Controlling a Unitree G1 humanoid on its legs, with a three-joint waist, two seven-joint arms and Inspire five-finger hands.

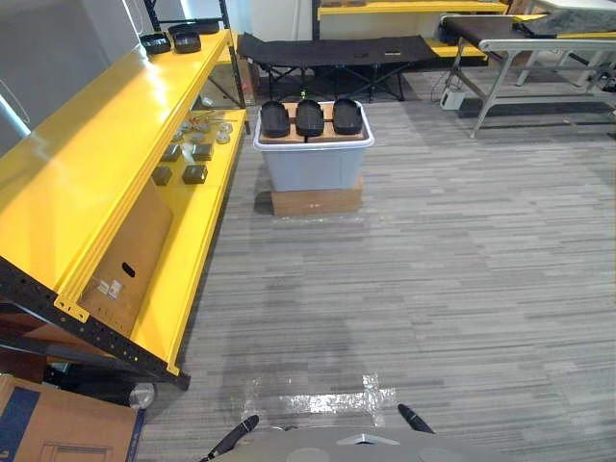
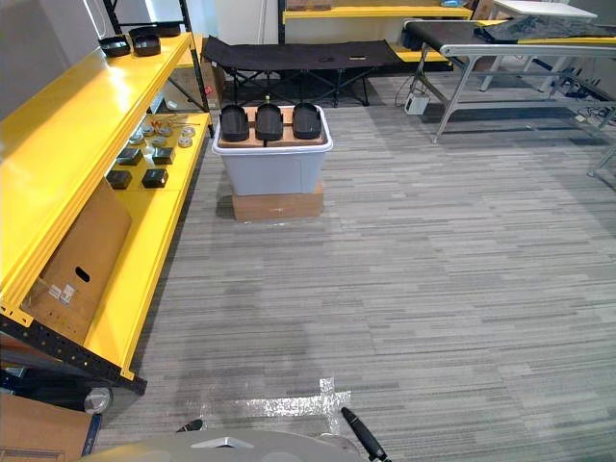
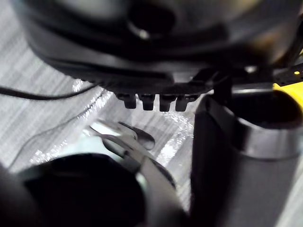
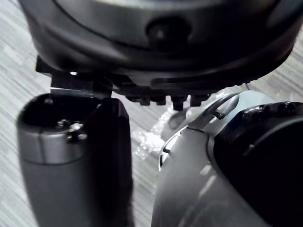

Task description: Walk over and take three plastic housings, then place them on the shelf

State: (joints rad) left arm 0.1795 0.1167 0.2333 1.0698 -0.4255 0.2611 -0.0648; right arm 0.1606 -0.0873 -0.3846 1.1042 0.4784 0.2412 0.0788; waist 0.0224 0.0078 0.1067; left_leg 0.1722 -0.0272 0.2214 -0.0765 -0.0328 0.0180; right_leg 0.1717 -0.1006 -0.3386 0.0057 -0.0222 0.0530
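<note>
Three black plastic housings (image 1: 310, 116) lie side by side on a cardboard sheet on top of a grey bin (image 1: 313, 164), which stands on a flat cardboard box a few steps ahead. The long yellow shelf (image 1: 106, 164) runs along the left, and more black housings (image 1: 183, 40) sit at its far end. My left hand (image 1: 236, 435) and right hand (image 1: 414, 417) hang low at the near edge, far from the bin. In the wrist views the left hand's fingers (image 3: 156, 101) and the right hand's fingers (image 4: 170, 100) are relaxed and hold nothing.
Small metal parts (image 1: 192, 154) and a leaning cardboard box (image 1: 125, 260) lie on the shelf's lower level. A black folding cot (image 1: 337, 48) stands behind the bin and a grey table (image 1: 539, 43) at the far right. Shiny tape (image 1: 327, 397) marks the floor near me.
</note>
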